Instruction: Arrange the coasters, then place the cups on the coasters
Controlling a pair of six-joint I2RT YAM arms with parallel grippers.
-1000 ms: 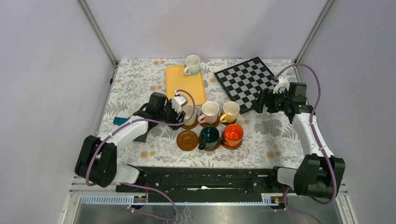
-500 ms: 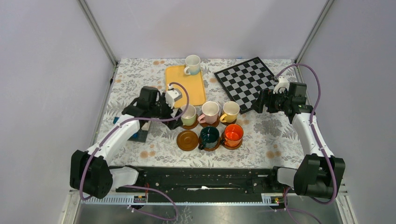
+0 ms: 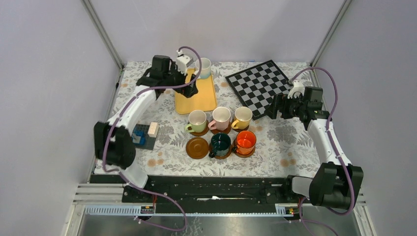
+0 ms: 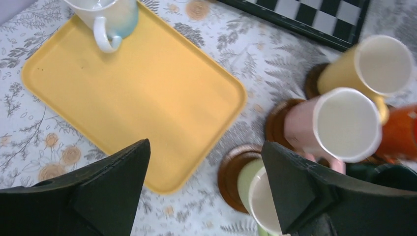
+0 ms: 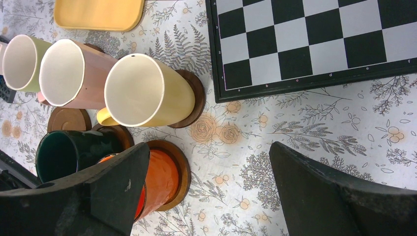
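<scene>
The step in hand appears to be the last cup. The white handled mug (image 3: pixel 203 68) is standing upright at the far end of the yellow rectangular plastic tray (image 3: pixel 196 101), well apart from the coasters. The left pincer (image 3: pixel 191 88) is hanging over that tray with its jaws spread wide and nothing between them. In the left wrist view the mug is sitting ahead of the black fingers (image 4: pixel 118 182), with its handle turned toward them.

The other five cups are each sitting on a round brown wooden coaster. The pale green mug (image 3: pixel 197 120), the pink mug (image 3: pixel 221 116) and the yellow mug (image 3: pixel 242 117) are making up the far row. The dark green mug (image 3: pixel 220 142) and the orange mug (image 3: pixel 245 141) are standing in the near one. One bare reddish-brown rimmed coaster (image 3: pixel 197 147) is lying at the left end of the near row, just beside the dark green mug.

The right pincer (image 3: pixel 273 110) is hovering wide open and empty above the table (image 3: pixel 290 147), by the near corner of the black-and-white chessboard (image 3: pixel 258 84), and seems to be taking no part.

The next move is probably calling for the left arm to reach farther along the tray. It would then be lowering its jaws around the white mug's wall, closing, and lifting clear of the tray's rim. The carry is likely passing over the pale green mug, so a descent from above looks wise, with the handle kept away from the neighbouring cups.
</scene>
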